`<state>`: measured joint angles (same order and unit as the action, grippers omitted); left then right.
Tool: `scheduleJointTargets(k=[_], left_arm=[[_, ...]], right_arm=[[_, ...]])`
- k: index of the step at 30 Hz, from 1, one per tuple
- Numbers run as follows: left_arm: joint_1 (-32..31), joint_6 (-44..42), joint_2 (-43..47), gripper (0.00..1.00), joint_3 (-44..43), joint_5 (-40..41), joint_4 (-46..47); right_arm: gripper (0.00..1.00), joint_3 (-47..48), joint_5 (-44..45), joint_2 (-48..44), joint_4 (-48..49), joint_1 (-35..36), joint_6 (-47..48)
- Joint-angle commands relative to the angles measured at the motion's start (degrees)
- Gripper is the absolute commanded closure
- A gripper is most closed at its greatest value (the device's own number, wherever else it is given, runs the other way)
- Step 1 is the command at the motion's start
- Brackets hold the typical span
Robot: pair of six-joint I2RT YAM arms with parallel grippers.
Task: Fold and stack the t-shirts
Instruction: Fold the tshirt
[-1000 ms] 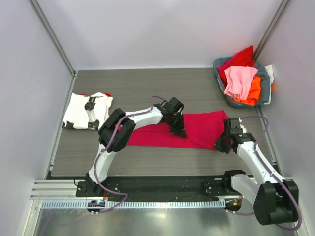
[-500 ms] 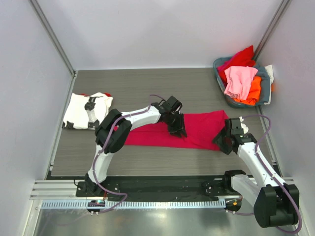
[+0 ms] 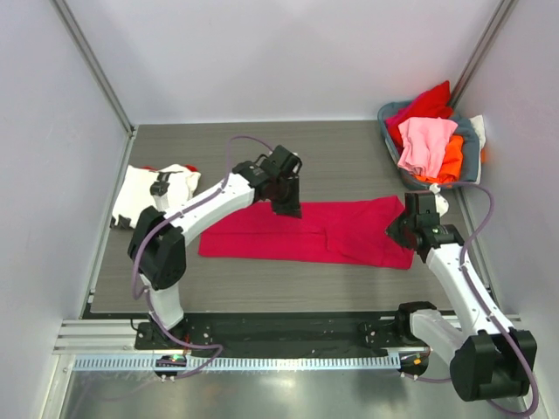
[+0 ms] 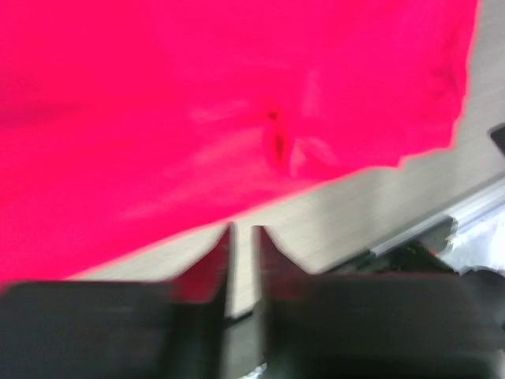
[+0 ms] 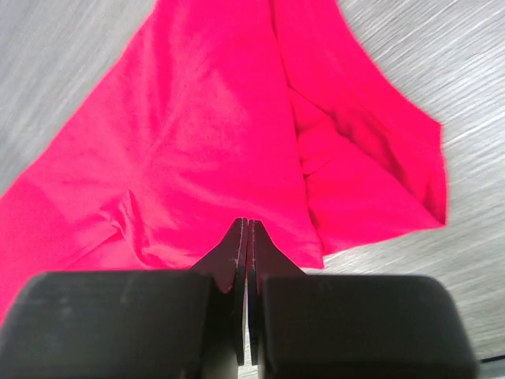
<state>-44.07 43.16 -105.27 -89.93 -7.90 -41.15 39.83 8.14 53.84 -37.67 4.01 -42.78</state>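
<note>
My right claw [image 5: 243, 225] has its fingers pressed together with nothing between them. Its tips are poised at the near edge of the crimson t-shirt [image 5: 197, 134], which spreads out ahead of it on the surface [image 5: 442, 79]. My left claw [image 4: 241, 230] stands a slit apart and empty over bare surface, with the same shirt's edge just beyond its tips. The shirt lies flat in a long band, partly folded, running from my right claw past my left.

It is light, limp cloth that will sag, crease and slide easily, so I judge it best to pinch a hem or corner through both layers.

Off to the left of my left claw lies a folded white t-shirt [image 3: 157, 196]. Far beyond my right claw, the basket [image 3: 472, 150] holds red, pink and orange tees [image 3: 425, 144].
</note>
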Motion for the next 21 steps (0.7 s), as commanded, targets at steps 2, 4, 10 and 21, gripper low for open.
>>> scheduleJointTargets(k=[2, 4, 10, 21], left_arm=[[8.03, -4.92, 2.53, 1.0, 0.89, 4.3, -3.24], [11.37, -5.45, 3.49, 1.0, 2.47, 6.66, -2.98], [16.91, -8.26, 2.27, 1.0, 4.33, 11.32, -3.06], [24.65, -10.11, -7.22, 1.0, 3.97, 15.63, -4.29]], right_arm=[[0.99, 0.25, -3.47, 3.63, 2.95, 0.38, -1.76], [0.99, -1.07, -4.36, 4.86, 4.62, 0.82, -2.65], [0.99, -2.57, -1.38, 9.6, 6.64, 2.67, -3.53], [0.99, -5.29, 0.82, 16.81, 10.77, 3.28, -3.45]])
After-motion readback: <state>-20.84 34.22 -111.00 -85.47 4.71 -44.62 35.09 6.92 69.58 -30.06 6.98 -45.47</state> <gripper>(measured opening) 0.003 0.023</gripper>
